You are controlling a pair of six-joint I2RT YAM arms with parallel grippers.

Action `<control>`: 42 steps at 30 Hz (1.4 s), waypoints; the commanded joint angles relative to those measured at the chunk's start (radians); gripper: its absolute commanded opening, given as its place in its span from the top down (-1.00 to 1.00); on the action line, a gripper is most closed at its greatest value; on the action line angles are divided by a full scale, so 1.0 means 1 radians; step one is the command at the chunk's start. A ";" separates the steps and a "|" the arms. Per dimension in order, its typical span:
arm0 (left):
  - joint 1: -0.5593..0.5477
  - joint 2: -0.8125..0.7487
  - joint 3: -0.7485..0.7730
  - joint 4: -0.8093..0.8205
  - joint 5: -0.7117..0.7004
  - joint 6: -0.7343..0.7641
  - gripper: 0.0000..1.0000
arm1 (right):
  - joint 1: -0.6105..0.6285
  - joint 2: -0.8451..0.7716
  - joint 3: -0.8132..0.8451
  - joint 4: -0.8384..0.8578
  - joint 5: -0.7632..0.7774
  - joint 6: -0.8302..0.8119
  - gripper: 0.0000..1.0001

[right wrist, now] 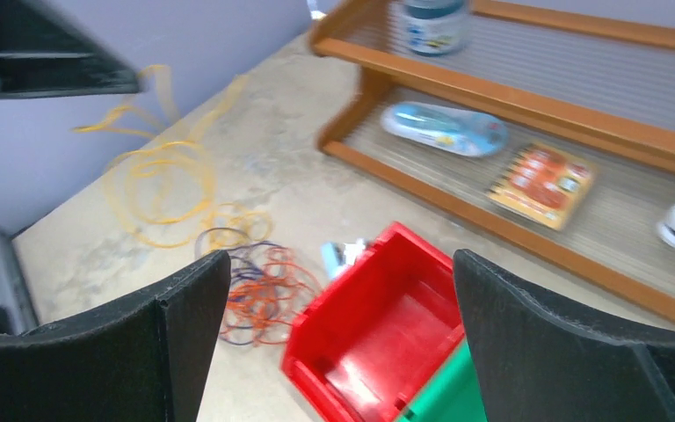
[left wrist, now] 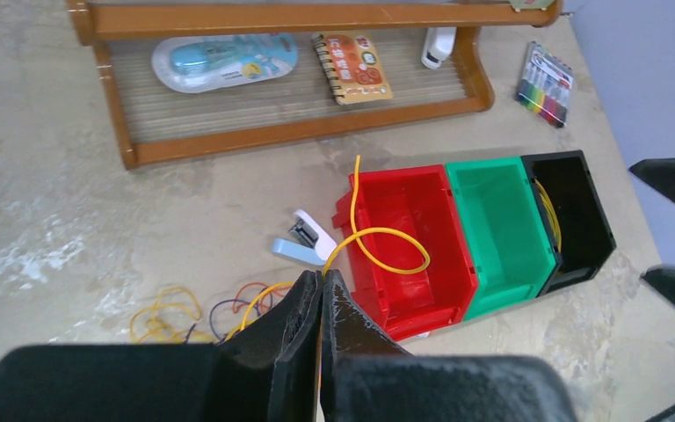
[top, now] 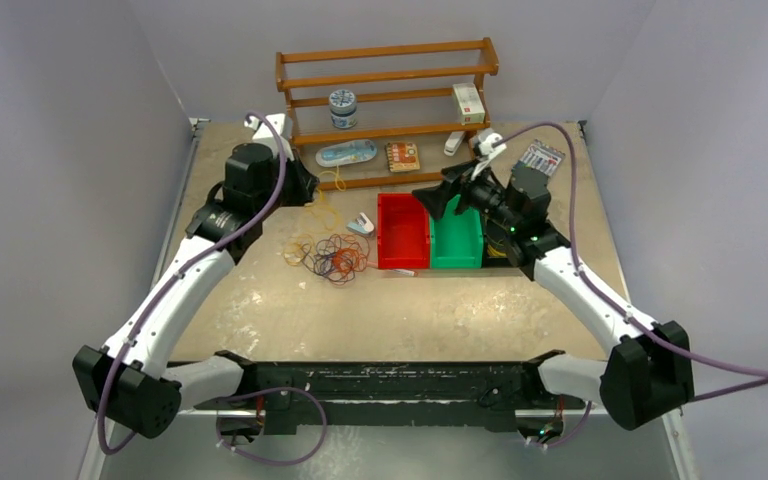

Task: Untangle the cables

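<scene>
Left end effector [left wrist: 321, 280] clamped on a yellow cable [left wrist: 382, 230] — its pinch point hidden — right end effector [right wrist: 341, 264] gapes empty.

Wearing white shells along the left arm [top: 175, 300] and right arm [top: 585, 290], with bulky black housings at every joint. Trailing a lilac cable [top: 283, 180] beside each arm. Sharing a black base bar [top: 400, 385]. Ending in the matte black left claw [left wrist: 321, 280] and right claw [right wrist: 341, 264], with broad, grainy fingers [right wrist: 562, 352].
</scene>
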 commanded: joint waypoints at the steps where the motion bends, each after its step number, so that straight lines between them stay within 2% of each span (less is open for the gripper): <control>1: -0.009 0.050 0.066 0.105 0.116 0.011 1.00 | 0.149 0.035 0.112 -0.019 -0.062 -0.133 -0.93; 12: -0.031 0.110 0.051 0.175 0.225 0.021 1.00 | 0.218 0.149 0.247 0.039 -0.134 -0.137 -0.66; 24: -0.038 0.100 0.045 0.175 0.247 0.025 1.00 | 0.260 0.313 0.317 0.087 -0.097 -0.096 -0.36; 30: -0.038 0.086 0.039 0.164 0.242 0.031 1.00 | 0.261 0.336 0.332 0.076 -0.038 -0.111 0.16; 34: -0.038 0.076 0.032 0.168 0.241 0.030 1.00 | 0.262 0.326 0.337 0.049 -0.002 -0.131 0.73; 36: -0.038 0.070 0.026 0.173 0.239 0.029 1.00 | 0.261 0.316 0.347 0.025 0.015 -0.148 0.92; 38: -0.039 0.063 0.019 0.178 0.240 0.027 1.00 | 0.261 0.298 0.352 0.006 0.037 -0.163 1.00; 41: -0.038 0.050 0.004 0.196 0.257 0.024 1.00 | 0.261 0.272 0.362 -0.018 0.049 -0.172 1.00; 42: -0.038 0.044 -0.002 0.204 0.265 0.023 0.90 | 0.261 0.264 0.372 -0.036 0.051 -0.180 1.00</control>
